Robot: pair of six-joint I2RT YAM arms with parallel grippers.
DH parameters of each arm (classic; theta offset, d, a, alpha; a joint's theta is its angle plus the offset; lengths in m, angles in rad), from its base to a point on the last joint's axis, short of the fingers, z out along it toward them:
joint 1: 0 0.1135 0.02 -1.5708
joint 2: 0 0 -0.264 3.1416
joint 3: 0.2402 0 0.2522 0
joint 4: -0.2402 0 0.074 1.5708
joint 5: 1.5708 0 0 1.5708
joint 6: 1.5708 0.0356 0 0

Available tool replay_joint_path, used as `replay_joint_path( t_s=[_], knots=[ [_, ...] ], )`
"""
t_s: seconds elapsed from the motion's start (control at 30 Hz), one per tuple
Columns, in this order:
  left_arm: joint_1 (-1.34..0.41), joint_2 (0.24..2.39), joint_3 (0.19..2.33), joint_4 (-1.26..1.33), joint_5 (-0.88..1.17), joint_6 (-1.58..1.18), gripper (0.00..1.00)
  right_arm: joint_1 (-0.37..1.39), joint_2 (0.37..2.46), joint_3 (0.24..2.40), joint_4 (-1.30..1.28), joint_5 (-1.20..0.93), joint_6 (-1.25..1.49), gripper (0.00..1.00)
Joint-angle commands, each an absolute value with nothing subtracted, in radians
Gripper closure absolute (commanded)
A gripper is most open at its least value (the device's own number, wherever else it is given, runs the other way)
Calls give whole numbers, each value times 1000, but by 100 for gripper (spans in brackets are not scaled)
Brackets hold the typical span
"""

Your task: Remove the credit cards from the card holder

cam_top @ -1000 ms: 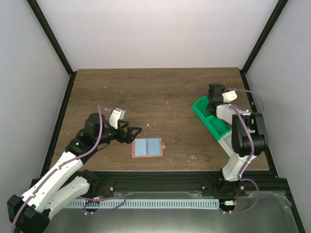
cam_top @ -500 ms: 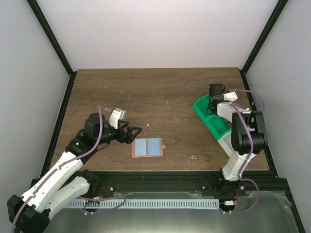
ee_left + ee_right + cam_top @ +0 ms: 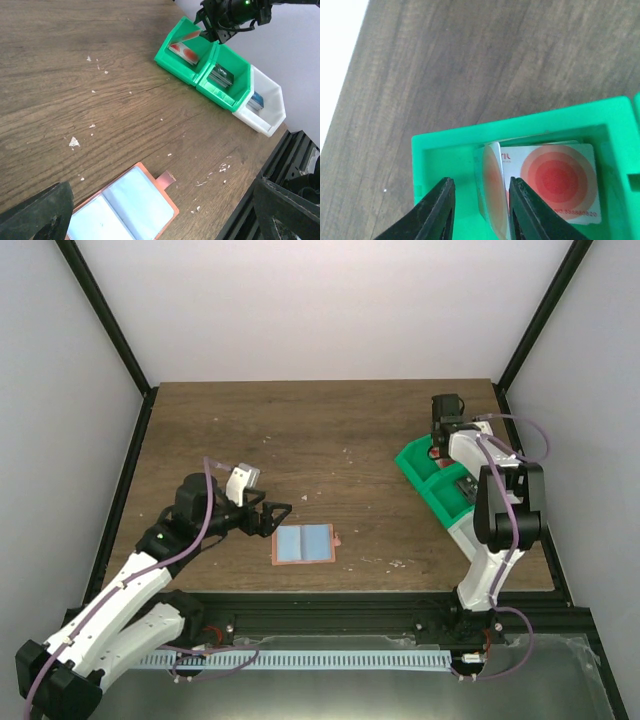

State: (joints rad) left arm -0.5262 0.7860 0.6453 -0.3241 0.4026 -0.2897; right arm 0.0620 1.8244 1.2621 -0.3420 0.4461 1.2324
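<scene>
The card holder (image 3: 302, 542) lies open and flat on the table, light blue lining up, tan-pink rim and tab showing (image 3: 125, 202). My left gripper (image 3: 277, 516) stands open just left of it, its fingers wide apart and holding nothing. My right gripper (image 3: 480, 210) hovers open over the far compartment of the green tray (image 3: 418, 462). A red and white credit card (image 3: 492, 192) stands on edge between its jaws, beside another lying flat (image 3: 555, 180). In the left wrist view a dark card (image 3: 221, 76) and a blue card (image 3: 255, 100) lie in the other bins.
The tray has two green compartments (image 3: 200, 75) and a white one (image 3: 267, 117), set along the table's right edge. Small white flecks dot the wood. A black frame rail (image 3: 280, 165) runs along the near edge by the arm bases.
The right gripper's jaws have parted and let go of the red and white card in the far green compartment, and the wrist has shifted toward the back. The left arm has stayed still.
</scene>
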Motion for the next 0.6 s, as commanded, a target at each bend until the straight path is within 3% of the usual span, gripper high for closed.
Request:
replay_joint_path(
  t_s=[0.0, 0.57],
  knots=[
    [-528, 793, 637, -311, 417, -275, 0, 52, 1863, 1345, -546, 458, 1346, 68],
    [-526, 837, 647, -333, 390, -289, 0, 52, 1805, 1356, -654, 515, 1363, 66]
  ],
)
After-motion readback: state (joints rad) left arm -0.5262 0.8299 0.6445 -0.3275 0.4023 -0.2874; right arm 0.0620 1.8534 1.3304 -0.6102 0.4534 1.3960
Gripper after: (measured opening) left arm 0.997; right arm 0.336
